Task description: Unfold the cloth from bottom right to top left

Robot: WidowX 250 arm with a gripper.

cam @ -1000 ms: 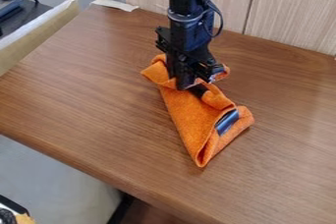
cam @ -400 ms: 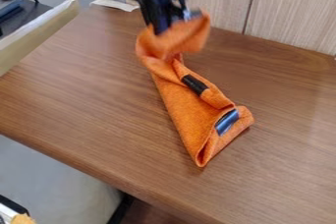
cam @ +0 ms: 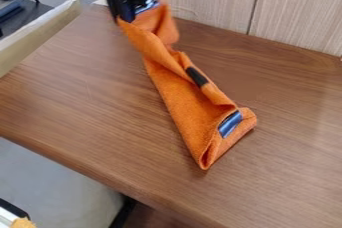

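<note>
A black hand at upper left grips the orange cloth; a low, slow pull should spread it best.

Cloth partly on the table

Brown wood-grain tabletop. Cloth on it, camera side of the fingers; folded far end down, end at fingers raised clear.
</note>
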